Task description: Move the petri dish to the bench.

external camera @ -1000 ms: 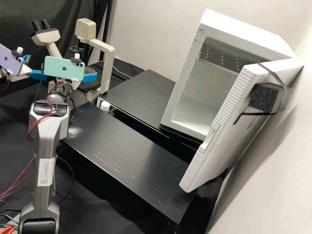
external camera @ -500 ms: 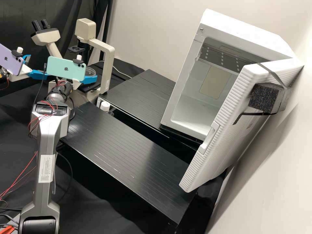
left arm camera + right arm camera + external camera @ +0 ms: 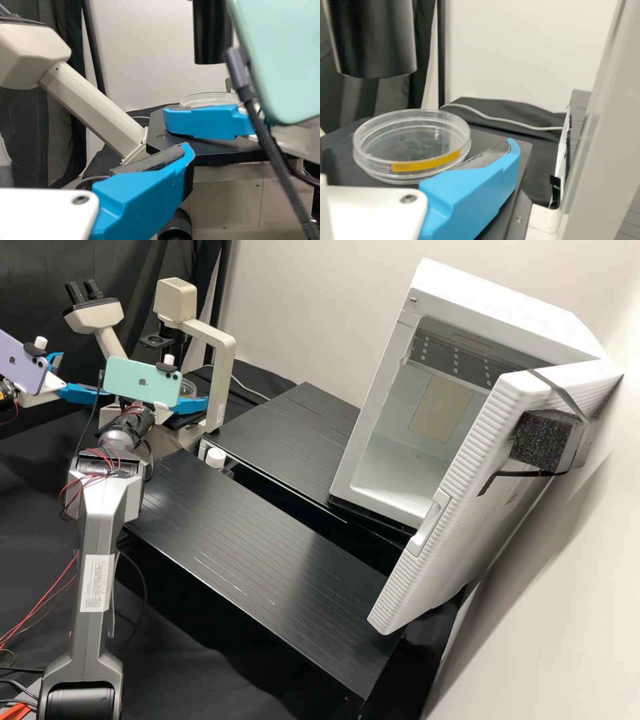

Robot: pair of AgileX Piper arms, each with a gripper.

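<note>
In the high view my right gripper (image 3: pixel 190 405), on the arm with the mint phone, is at the microscope stage, one blue finger in front of the petri dish (image 3: pixel 189 387). My left gripper (image 3: pixel 77 376) stands open to the left, away from the dish. The right wrist view has the clear, yellow-labelled petri dish (image 3: pixel 412 145) on the black stage, with one finger of my right gripper (image 3: pixel 475 192) low beside it; this gripper looks open. In the left wrist view my left gripper (image 3: pixel 145 200) is apart from the dish (image 3: pixel 210 99), which is partly behind the right gripper's finger.
The cream microscope (image 3: pixel 223 383) has its upright and dark lens tube (image 3: pixel 375 40) close to the dish. Two black slatted platforms, the front bench (image 3: pixel 267 560) and a rear one (image 3: pixel 293 440), stand beside a white incubator (image 3: pixel 373 407) with its door (image 3: pixel 453 527) swung open.
The arm with the mint phone has moved right along the microscope stage, its blue finger with it. The left arm has kept still.
</note>
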